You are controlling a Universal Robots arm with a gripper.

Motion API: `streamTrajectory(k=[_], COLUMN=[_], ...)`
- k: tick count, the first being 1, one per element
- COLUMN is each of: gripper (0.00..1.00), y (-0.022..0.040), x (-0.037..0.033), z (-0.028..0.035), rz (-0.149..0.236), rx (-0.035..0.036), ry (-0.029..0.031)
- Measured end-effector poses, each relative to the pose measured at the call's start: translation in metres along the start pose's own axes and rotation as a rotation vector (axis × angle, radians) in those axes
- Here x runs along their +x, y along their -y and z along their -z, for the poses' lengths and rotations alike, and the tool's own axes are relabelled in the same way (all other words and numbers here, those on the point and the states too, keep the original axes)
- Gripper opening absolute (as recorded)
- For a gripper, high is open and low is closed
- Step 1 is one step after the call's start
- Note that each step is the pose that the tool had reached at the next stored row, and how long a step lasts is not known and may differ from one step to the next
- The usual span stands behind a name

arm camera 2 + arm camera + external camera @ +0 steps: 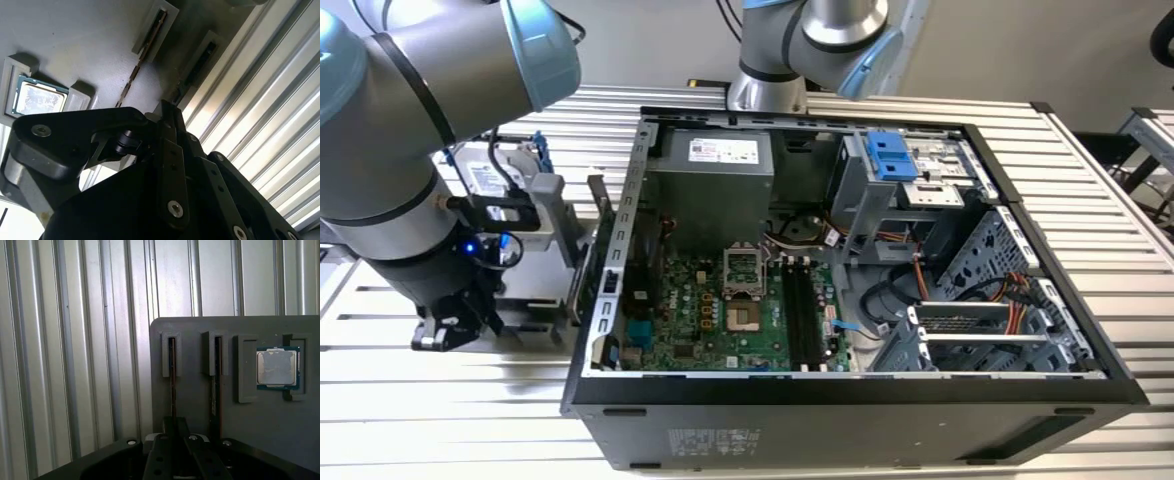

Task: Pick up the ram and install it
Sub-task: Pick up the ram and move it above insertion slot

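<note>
Exterior view PC case (pixel 854 420), wrist views ram (pixel 172 385) (pixel 136 71)

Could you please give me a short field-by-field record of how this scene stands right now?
gripper: over the gray holder, in line with the ram
ram: on edge in a holder slot, not yet lifted; second stick beside it
processor: seated in the same holder
computer case: open; its memory slots look empty
</note>
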State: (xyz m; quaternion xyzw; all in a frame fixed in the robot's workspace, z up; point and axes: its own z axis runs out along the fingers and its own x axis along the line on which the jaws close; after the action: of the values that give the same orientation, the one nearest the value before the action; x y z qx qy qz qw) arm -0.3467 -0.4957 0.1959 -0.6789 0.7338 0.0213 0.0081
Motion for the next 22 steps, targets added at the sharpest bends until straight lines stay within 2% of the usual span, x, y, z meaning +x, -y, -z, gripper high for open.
streamTrajectory(k=[3,13,22], gripper=[0.0,0.0,0.0], y=[0.0,-0.0004,-0.0006], x=[-0.0001,-0.0008,-0.0013], z=[0.0006,0.0206,0.0303], rz=[0.0,0.0,0.0], rx=[0.0004,0.0,0.0], ry=[0.0005,0.0,-0.0001])
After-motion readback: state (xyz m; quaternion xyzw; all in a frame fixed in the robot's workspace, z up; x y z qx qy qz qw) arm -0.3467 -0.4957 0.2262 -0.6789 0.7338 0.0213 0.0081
